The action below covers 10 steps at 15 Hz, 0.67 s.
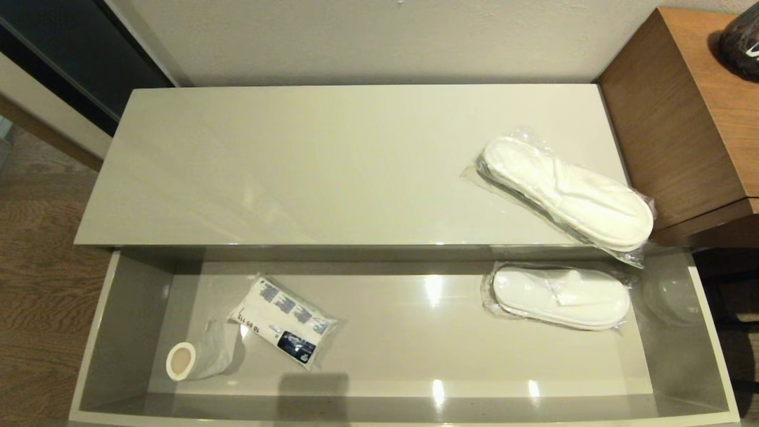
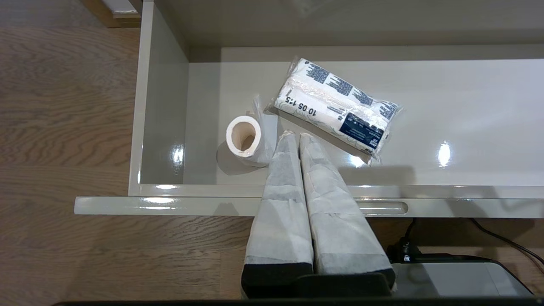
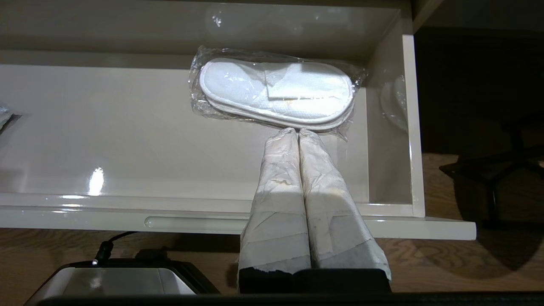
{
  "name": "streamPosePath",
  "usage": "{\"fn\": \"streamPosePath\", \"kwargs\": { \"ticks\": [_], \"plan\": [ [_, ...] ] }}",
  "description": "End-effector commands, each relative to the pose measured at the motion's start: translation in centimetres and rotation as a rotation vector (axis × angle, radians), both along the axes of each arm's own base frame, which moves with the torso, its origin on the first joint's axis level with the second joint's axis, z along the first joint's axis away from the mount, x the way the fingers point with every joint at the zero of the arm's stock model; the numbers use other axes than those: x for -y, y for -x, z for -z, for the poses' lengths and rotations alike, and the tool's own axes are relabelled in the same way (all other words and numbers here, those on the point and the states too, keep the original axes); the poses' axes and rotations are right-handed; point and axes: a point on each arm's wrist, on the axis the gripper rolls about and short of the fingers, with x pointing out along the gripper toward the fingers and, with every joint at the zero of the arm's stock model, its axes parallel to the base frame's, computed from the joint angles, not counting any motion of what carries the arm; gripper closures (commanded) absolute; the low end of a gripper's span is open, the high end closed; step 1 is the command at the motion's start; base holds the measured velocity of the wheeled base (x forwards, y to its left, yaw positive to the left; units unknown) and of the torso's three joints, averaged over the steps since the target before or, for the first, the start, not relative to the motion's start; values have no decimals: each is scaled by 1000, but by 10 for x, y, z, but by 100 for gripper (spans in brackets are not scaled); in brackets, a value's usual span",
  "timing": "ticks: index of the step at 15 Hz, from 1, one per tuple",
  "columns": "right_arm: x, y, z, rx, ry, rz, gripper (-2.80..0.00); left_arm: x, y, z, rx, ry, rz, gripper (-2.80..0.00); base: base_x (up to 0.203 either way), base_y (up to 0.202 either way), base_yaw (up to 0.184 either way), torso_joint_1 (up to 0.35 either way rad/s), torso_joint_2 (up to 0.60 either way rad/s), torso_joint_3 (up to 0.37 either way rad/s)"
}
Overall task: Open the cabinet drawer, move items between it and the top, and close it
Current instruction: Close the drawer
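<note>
A pale textured wall (image 1: 379,35) runs behind. Wood-grain floor (image 1: 35,284) lies at the left, and a brown wooden unit (image 1: 676,118) stands at the right.

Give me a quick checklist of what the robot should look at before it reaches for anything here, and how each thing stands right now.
1. Drawer pulled open: ok.
2. Things inside in plain sight: ok. The printed pack and paper roll lie toward the left end, one slipper pack toward the right.
3. Second slipper pack resting safely on the top: not ok, one end juts over the front edge above the drawer.
4. Free space on the top: ok.
5. Left gripper empty: ok, shut on nothing.
6. Right gripper empty: ok, shut on nothing.
</note>
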Motion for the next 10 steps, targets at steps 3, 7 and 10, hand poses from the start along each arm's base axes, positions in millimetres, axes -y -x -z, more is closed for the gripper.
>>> {"fn": "streamPosePath", "kwargs": {
  "ticks": [3, 7, 10],
  "plan": [
    [0, 0, 0, -3, 2, -1, 0, 0, 0, 0, -3, -1, -1, 0, 0, 0, 0, 0, 0, 0],
    [0, 0, 0, 0, 10, -4, 0, 0, 0, 0, -3, -1, -1, 0, 0, 0, 0, 0, 0, 0],
    [0, 0, 0, 2, 13, -4, 0, 0, 0, 0, -1, -1, -1, 0, 0, 0, 0, 0, 0, 0]
  ]
}}
